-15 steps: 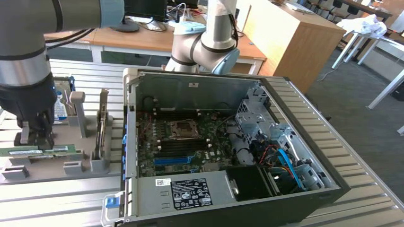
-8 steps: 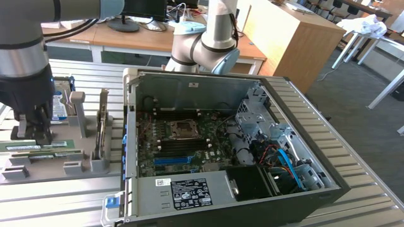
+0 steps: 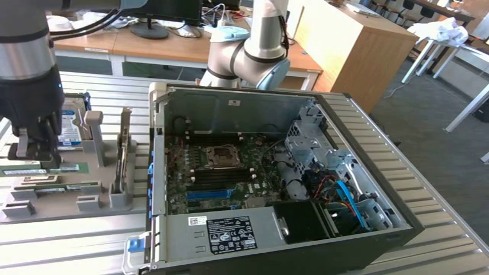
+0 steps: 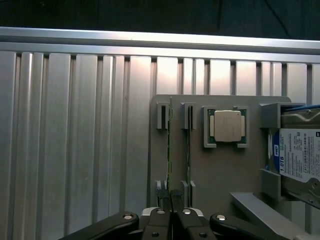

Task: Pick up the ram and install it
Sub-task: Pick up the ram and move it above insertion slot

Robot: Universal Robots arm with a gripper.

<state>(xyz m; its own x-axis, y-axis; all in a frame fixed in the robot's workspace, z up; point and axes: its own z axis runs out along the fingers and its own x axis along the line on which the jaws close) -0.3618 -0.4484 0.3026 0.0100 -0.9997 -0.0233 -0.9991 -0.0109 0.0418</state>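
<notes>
End effector (image 4: 172,217) pinched shut on the ram (image 4: 169,150), at the exterior view's left.
We've lifted it out of the holder (image 4: 220,170) slots.

The hard drive (image 4: 300,155) has a blue and white label that says "1.0TB". The words on the black sticker (image 3: 231,235) on the computer are too small to read.

End of ram (image 4: 169,150) hidden under the tool (image 4: 172,210)

Wooden desks (image 3: 99,41) and a cabinet (image 3: 359,51) on grey carpet (image 3: 432,143).
</notes>
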